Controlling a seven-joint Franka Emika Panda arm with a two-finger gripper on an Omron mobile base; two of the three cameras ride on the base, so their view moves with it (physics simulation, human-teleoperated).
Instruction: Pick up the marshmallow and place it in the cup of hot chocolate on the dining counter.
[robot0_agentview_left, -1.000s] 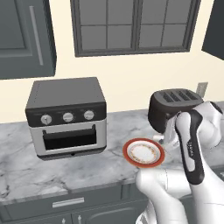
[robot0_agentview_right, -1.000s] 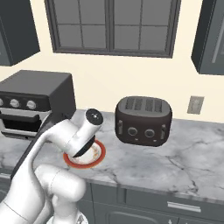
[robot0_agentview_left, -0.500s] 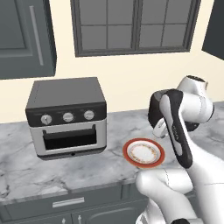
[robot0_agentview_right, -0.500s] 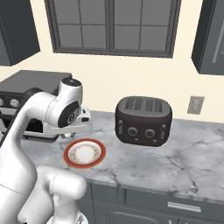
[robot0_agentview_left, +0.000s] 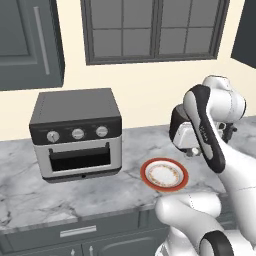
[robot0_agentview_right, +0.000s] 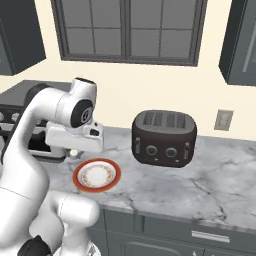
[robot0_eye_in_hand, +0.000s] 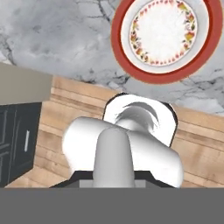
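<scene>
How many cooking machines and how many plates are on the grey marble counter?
Toaster ovens: 1, the grey toaster oven
Toasters: 1, the dark toaster
Plates: 1, the red-rimmed plate
Total: 3 things on the marble counter

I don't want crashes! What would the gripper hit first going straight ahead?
The gripper points down: probably the robot's own white base, beyond the grey-veined marble counter edge, not the red-rimmed round plate; depth is unclear.
</scene>
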